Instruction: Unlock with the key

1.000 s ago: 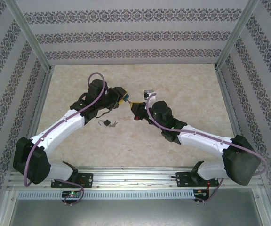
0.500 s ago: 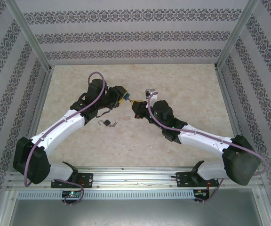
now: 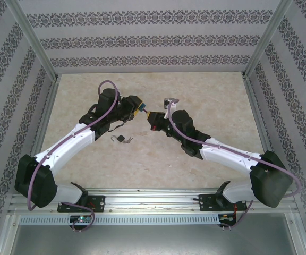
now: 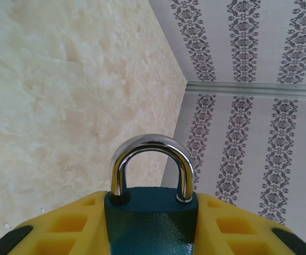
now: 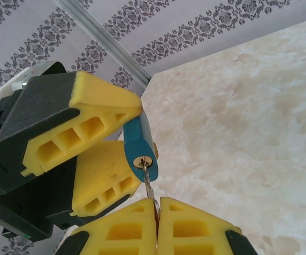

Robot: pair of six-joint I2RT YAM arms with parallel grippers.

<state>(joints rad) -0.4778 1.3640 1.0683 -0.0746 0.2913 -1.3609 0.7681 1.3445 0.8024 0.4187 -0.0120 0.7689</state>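
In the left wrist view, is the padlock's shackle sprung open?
No: both legs of the shackle sit down in the body of the teal padlock, with no gap at either end.

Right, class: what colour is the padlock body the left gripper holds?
The padlock body is dark teal, clearest in the left wrist view.

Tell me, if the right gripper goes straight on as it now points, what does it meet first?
The blue padlock held in the left gripper. The key pinched by the right gripper already sits at its keyhole; how deep is unclear.
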